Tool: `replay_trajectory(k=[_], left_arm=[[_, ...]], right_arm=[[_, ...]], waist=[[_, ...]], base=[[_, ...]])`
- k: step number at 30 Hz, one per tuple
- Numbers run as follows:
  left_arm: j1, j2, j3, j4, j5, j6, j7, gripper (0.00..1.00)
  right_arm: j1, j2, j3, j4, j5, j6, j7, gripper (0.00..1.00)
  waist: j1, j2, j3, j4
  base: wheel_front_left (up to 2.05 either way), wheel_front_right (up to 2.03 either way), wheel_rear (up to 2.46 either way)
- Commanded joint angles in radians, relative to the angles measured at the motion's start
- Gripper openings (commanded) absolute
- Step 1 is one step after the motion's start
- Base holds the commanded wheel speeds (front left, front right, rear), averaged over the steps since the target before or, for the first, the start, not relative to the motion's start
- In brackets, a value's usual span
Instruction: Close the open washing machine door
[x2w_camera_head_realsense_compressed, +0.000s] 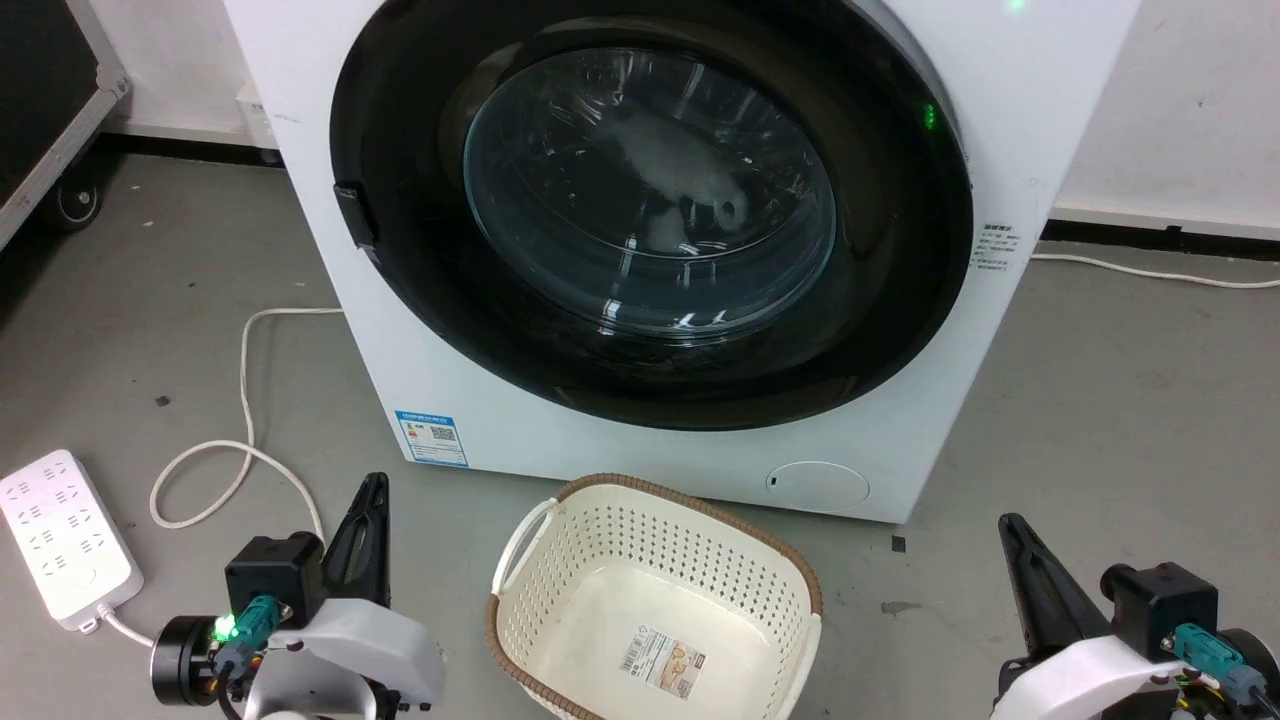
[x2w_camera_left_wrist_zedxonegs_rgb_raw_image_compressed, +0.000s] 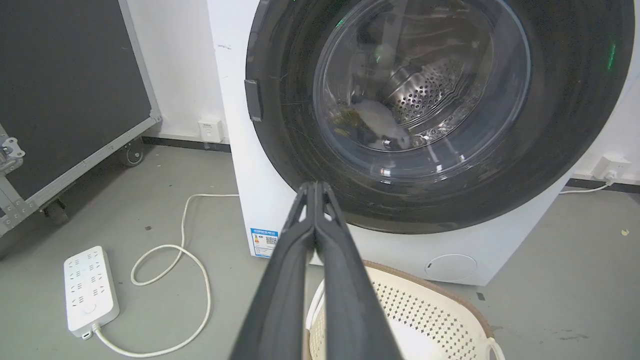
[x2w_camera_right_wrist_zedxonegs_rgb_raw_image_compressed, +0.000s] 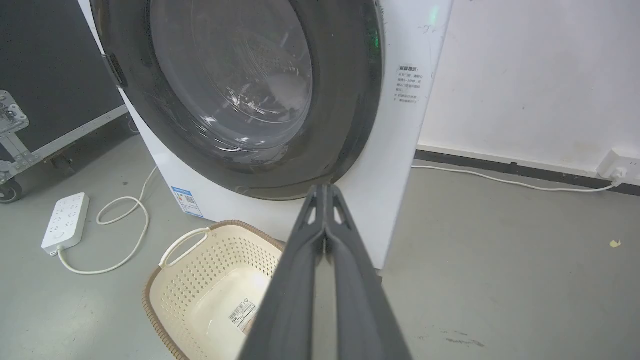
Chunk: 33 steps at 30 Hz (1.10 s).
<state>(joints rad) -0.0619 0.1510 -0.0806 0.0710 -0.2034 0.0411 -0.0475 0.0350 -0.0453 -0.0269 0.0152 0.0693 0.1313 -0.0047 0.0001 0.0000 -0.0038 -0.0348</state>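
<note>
The washing machine is a white front-loader filling the upper middle of the head view. Its washing machine door, glossy black with a bulging glass window, lies flat against the machine's front, with the small handle tab at its left edge. Through the glass, in the left wrist view, the steel drum and some pale laundry show behind the door. My left gripper is shut and empty, low at the left, short of the machine. My right gripper is shut and empty at the lower right. The wrist views show the left fingertips and right fingertips pressed together.
A cream perforated basket stands on the floor just in front of the machine, between my arms. A white power strip and its looped cable lie on the grey floor at the left. A black wheeled case stands far left.
</note>
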Motion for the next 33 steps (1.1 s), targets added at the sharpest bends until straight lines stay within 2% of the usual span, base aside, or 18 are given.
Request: replay_trajectory(k=[1,33], left_arm=[[0.014,-0.006,0.006,-0.008,0.013,-0.004,0.003,0.00],[0.043,-0.064,0.051,-0.046,0.129,-0.026,0.030,0.00]], right_arm=[[-0.013,-0.003,0.002,-0.007,-0.010,0.000,0.001,0.00],[-0.026,-0.004,0.017,-0.012,-0.046,0.000,0.003,0.00]], waist=[[-0.0001,0.0000,0.000,0.001],[-0.0001,0.0000,0.002,0.021]], base=[[0.00,0.00,0.00],[0.00,0.00,0.00]])
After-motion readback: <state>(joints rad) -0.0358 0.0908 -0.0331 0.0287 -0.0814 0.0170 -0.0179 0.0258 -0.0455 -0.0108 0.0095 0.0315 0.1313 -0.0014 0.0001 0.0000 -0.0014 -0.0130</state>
